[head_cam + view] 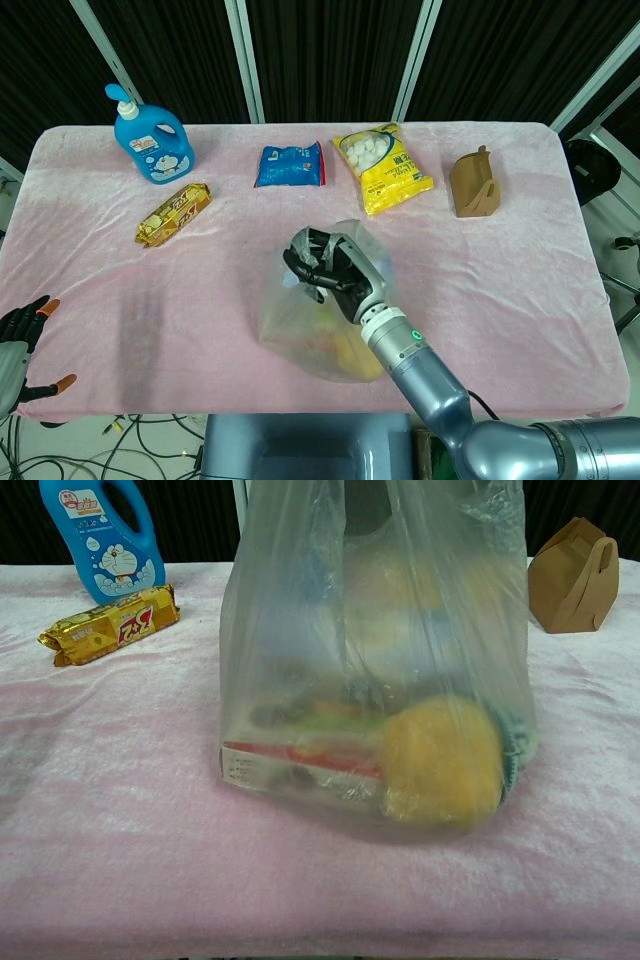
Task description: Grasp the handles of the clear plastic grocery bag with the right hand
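The clear plastic grocery bag [320,325] stands near the table's front middle, drawn up tall in the chest view [380,660]. Inside it lie a red-and-white box [300,770] and a yellow round item [440,760]. My right hand [328,268] sits at the top of the bag, fingers curled around the gathered handles. In the chest view the hand itself is above the frame. My left hand [20,345] hangs off the front left table edge, fingers spread, holding nothing.
On the pink cloth sit a blue detergent bottle [148,137], a gold biscuit pack [173,213], a blue snack pouch [289,166], a yellow candy bag [382,167] and a brown cardboard holder [474,183]. The table's front edge lies just below the bag.
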Tool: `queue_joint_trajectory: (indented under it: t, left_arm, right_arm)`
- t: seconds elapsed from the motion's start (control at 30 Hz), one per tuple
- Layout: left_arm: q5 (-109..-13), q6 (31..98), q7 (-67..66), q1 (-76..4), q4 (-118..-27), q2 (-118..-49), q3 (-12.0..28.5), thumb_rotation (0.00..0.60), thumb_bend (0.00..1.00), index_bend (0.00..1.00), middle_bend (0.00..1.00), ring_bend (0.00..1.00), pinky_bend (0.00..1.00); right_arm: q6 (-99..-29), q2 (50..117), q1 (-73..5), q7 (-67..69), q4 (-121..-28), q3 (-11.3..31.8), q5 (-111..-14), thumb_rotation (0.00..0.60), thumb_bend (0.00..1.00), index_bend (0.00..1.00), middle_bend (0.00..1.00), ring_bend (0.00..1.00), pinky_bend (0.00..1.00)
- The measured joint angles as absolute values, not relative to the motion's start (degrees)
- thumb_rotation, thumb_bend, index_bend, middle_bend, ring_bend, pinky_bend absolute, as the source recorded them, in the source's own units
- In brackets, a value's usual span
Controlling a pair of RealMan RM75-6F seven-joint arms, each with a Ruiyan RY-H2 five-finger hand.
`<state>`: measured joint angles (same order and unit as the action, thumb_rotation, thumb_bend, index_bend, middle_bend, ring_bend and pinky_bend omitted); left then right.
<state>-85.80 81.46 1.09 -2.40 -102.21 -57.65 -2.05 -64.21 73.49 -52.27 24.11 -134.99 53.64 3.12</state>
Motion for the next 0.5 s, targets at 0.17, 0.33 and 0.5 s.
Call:
queue_joint_trajectory:
  t: [0.17,0.33,0.5]
  left_arm:
    - [-85.79,81.41,1.04,-2.41,-102.25,-57.67,-2.08,0.600,0.00,0.00,0.00,0.00,0.00]
    - [-85.69,81.30,1.04,-2.45,-102.32,-57.66,-2.08,0.600,0.00,0.00,0.00,0.00,0.00]
    - [-85.62,81.31,1.03,-2.44,-102.35,-57.64,-2.05,0.600,0.00,0.00,0.00,0.00,0.00]
  right_arm:
    - [-65.82,72.23,-53.53,24.42,-134.99,54.59,6.04,0.600,0.83,0.84,0.89,0.91,1.00]
    - [-66.78,71.27,-54.61,24.39,-134.99,55.44,7.05,0.600,0.84,0.84,0.89,0.91,1.00]
    - [-67.59,70.64,-56.31,24.18,-134.83,56.41,8.00,0.600,0.85,0.84,0.89,0.92,1.00]
